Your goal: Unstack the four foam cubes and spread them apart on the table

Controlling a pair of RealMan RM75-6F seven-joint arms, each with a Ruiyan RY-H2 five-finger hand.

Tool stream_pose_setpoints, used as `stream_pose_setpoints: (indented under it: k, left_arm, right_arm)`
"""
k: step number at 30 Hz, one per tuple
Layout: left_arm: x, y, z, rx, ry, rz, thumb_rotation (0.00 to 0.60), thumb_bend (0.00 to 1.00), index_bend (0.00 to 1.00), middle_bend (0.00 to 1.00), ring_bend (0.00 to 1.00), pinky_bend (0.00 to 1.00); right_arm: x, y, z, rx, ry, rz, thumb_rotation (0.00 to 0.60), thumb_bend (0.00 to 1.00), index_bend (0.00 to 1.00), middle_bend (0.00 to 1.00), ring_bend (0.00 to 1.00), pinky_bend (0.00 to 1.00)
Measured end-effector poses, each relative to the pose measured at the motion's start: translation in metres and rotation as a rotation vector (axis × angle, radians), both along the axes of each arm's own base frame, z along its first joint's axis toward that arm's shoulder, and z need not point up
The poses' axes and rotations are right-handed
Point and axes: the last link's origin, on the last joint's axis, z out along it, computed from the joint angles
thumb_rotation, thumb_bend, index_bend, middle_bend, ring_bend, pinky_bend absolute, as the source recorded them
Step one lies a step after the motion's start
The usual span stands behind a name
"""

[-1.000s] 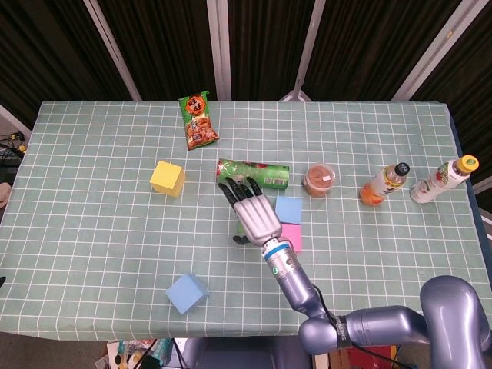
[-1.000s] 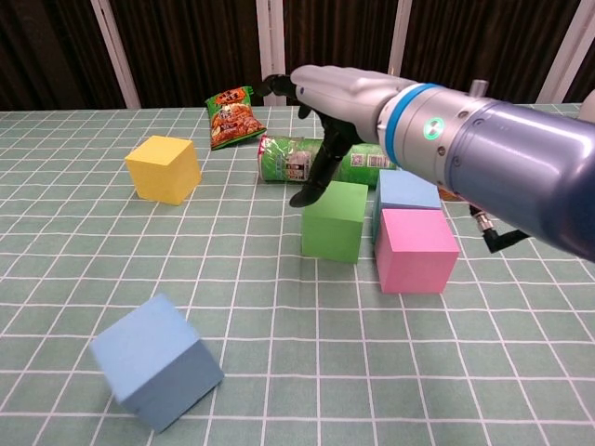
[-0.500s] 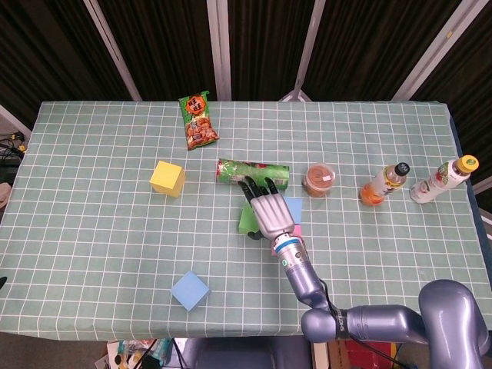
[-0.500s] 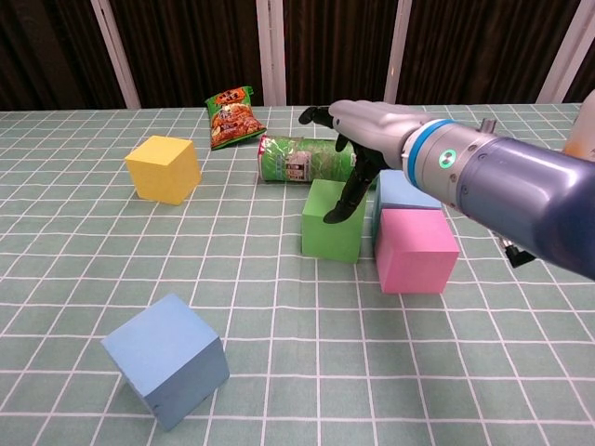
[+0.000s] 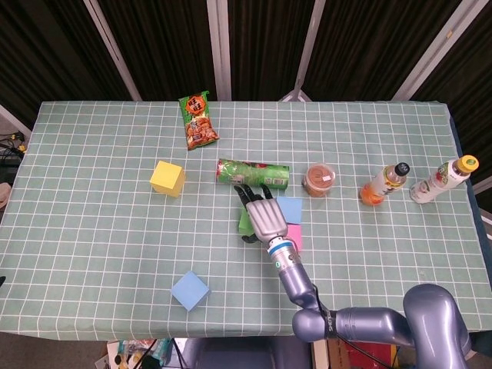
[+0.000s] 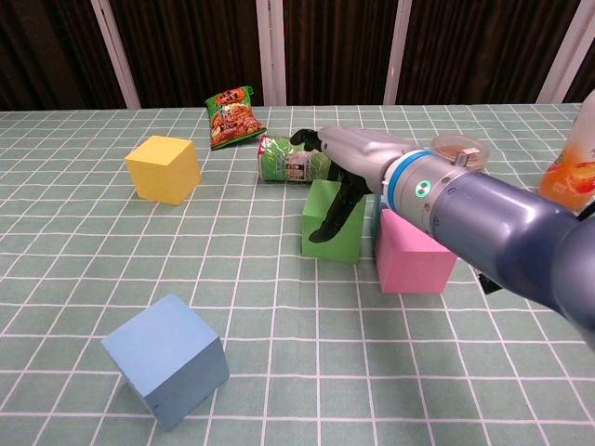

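Chest view shows the right hand (image 6: 358, 163) draped over the green cube (image 6: 333, 221), fingers spread and not yet clamped. We judge the next move: grip it, then carry it clear of the adjacent pink cube (image 6: 415, 253).

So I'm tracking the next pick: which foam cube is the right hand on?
The green cube: the right hand lies over its top, thumb down its front. The yellow cube and the near blue cube sit apart.

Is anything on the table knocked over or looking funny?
Yes. The green chip can lies on its side near the middle of the table, just beyond the green cube. The two bottles at the right edge stand upright and only seem to lean in the head view. Nothing looks spilled or broken.
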Motion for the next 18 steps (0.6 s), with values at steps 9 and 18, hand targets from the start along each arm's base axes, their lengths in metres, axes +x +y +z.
stream_pose_setpoints:
  k: [9, 18]
  left_arm:
    - [-0.001, 0.0, 0.002, 0.005, -0.005, 0.004, 0.6, 0.14, 0.23, 0.0, 0.0, 0.0]
    - [0.0, 0.0, 0.0, -0.001, 0.001, 0.001, 0.6, 0.14, 0.23, 0.0, 0.0, 0.0]
  right_arm:
    - [-0.01, -0.004, 0.001, -0.028, -0.002, 0.002, 0.6, 0.07, 0.09, 0.25, 0.54, 0.04]
    - [-0.034, -0.014, 0.016, -0.082, 0.06, -0.017, 0.6, 0.07, 0.1, 0.26, 0.59, 0.05]
